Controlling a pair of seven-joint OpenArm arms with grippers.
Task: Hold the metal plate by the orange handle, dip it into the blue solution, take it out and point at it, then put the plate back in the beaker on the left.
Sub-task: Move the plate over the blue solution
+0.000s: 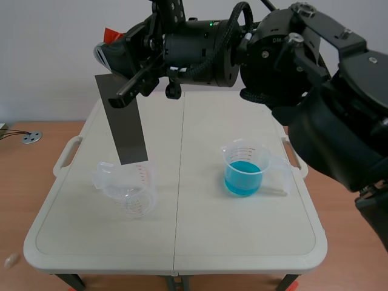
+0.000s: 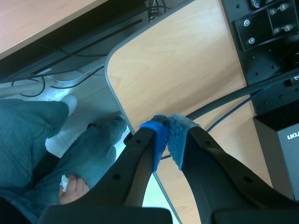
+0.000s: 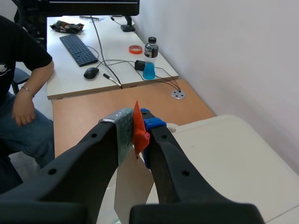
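A dark grey metal plate (image 1: pixel 124 118) hangs tilted over the white table (image 1: pixel 182 242), its lower edge just above the empty clear beaker (image 1: pixel 130 191) at the left. My right gripper (image 1: pixel 112 51), on the arm reaching across from the right, is shut on the plate's orange handle (image 1: pixel 110 33). In the right wrist view the orange handle (image 3: pixel 138 130) is pinched between the pads of the right gripper (image 3: pixel 136 128). A beaker of blue solution (image 1: pixel 244 170) stands at the right. My left gripper (image 2: pixel 167 135) is shut on nothing and faces away over a wooden desk (image 2: pixel 177 70); the scene view does not show it.
The right arm's bulk fills the scene's upper right. A person (image 3: pixel 18 70) sits at a side desk with a keyboard (image 3: pixel 77 49) and a bottle (image 3: pixel 149 63). Legs in jeans (image 2: pixel 56 149) show below the left gripper. A metal grommet (image 1: pixel 31 137) sits in the brown desk.
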